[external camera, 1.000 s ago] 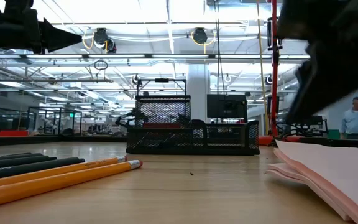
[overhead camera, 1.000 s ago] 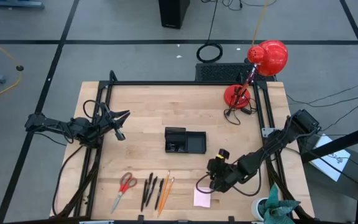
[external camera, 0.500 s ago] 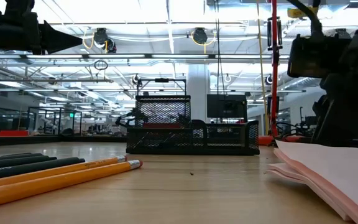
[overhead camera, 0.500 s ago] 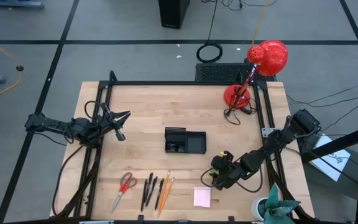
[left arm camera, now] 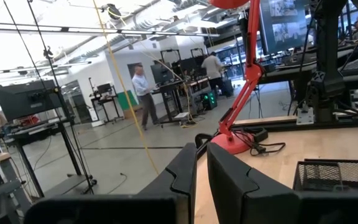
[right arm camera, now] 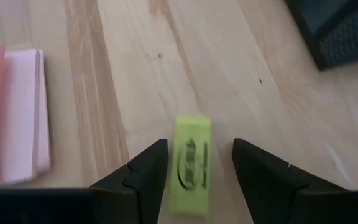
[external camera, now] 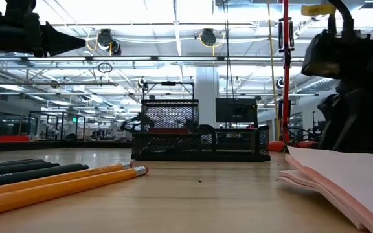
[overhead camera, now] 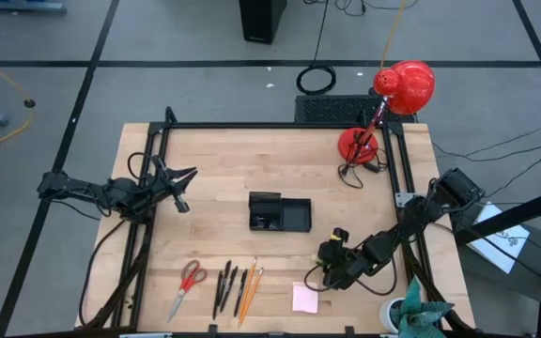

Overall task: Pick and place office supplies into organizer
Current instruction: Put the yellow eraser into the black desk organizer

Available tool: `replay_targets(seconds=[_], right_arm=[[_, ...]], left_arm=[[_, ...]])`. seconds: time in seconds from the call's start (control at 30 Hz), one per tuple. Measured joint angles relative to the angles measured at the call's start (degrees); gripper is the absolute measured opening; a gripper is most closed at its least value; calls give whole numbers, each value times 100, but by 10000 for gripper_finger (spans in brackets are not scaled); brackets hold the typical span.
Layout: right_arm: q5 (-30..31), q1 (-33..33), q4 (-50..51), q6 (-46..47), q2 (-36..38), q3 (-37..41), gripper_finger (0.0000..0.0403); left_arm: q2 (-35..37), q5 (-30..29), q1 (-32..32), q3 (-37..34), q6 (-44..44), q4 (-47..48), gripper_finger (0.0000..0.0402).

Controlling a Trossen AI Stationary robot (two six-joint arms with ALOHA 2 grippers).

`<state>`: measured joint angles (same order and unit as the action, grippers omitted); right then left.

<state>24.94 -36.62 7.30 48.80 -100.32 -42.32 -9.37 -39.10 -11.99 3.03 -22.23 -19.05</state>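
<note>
Readable text: none could be made out.
Yellow-green item (right arm camera: 191, 163): carried a dark oval printed mark, its lettering too blurred to read.

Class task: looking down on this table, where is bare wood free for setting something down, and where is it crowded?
Free: the broad strip between the organizer and the table's far edge, left of the red desk lamp. Crowded: the near edge, with scissors, pens, pencils, sticky-note pad and right gripper.
</note>
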Motion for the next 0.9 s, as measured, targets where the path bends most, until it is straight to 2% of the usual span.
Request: replay_targets(seconds=[0.23, 0.5, 0.9], right_arm=[[26, 11, -73, -2, -180, 2, 129], [-46, 20, -131, -94, -181, 2, 31], [-229, 391, -241, -927, -165, -200, 34]], left_arm=[[0, -1, 2, 0, -11, 0, 47], [0, -1, 1, 0, -9, 2, 47], [0, -1, 2, 0, -3, 0, 47]])
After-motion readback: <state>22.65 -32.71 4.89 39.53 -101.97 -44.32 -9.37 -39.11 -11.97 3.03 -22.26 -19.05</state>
